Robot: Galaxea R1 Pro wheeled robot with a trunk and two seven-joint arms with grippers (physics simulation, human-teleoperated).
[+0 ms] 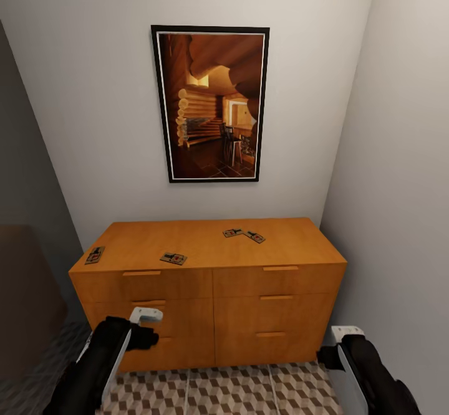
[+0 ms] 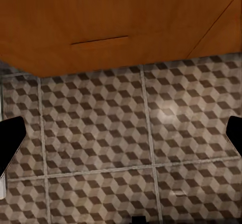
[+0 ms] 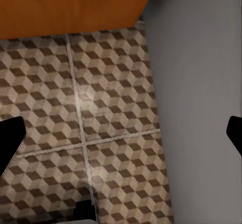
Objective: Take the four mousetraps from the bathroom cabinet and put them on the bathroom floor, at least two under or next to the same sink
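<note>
1. Nearest the robot, both black arms hang low in front of the cabinet. The left gripper and the right gripper each show two dark fingertips spread wide at the picture's edges, released, with nothing between them.
2. The bathroom floor of cube-patterned tiles lies below the cabinet's drawer fronts. The left wrist view adds the cabinet's lowest drawer front meeting those tiles; the right wrist view adds the cabinet's corner beside a grey wall.
3. On the cabinet's flat top lie the four mousetraps: one at its near left corner, one near its front edge left of centre, and two close together further back, right of centre; whether they touch cannot be told.
4. Their markings are too small to read.
5. Above the cabinet, a dark-framed picture of a log interior hangs on the back wall.
</note>
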